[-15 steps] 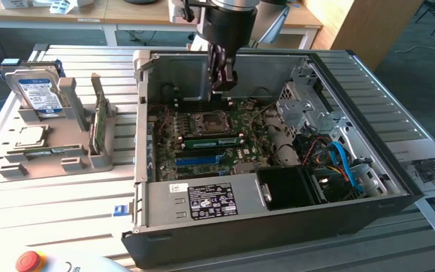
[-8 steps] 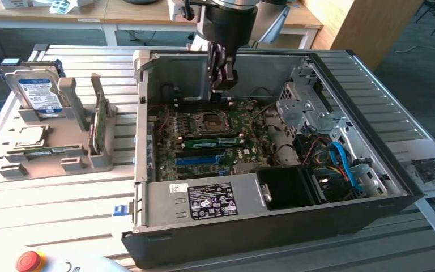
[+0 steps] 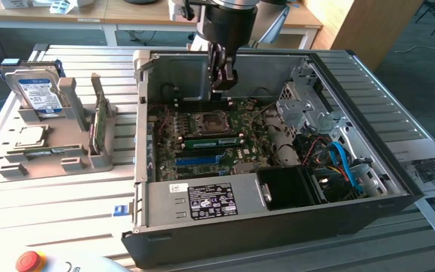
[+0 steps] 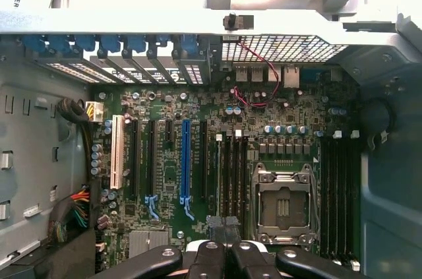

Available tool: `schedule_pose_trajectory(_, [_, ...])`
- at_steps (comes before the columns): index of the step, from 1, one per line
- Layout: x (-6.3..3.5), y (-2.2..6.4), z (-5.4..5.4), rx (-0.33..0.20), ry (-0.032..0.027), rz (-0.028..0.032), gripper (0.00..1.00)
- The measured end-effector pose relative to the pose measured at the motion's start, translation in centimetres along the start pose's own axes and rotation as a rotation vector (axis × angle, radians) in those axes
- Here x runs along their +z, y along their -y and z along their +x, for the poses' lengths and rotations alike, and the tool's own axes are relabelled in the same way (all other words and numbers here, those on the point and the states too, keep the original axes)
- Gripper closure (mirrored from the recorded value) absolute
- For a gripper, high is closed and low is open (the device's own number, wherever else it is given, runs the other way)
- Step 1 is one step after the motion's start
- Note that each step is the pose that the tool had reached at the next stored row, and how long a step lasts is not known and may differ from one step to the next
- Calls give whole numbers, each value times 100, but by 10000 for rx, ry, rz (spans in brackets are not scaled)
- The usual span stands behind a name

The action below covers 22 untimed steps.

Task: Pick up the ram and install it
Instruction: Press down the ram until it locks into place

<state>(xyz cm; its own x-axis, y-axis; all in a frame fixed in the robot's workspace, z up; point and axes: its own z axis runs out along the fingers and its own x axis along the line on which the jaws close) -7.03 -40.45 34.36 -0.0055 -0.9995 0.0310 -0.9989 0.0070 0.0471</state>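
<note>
One claw (image 3: 223, 85), clenched and empty, hung inside one open computer case (image 3: 399, 170) above one motherboard (image 4: 217, 127). One ram (image 3: 213, 141) seated in slot.

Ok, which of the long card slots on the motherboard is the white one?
The end slot beside the cable bundle; the others are black or blue.

Slatted metal table (image 3: 66, 198), wooden desks (image 3: 89, 11) behind.
</note>
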Motion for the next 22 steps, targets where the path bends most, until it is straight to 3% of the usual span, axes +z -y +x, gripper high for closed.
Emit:
schedule_pose_trajectory(6, [0,0,0,229,10,-8,90])
schedule_pose_trajectory(22, [1,0,0,2447,116,-76,90])
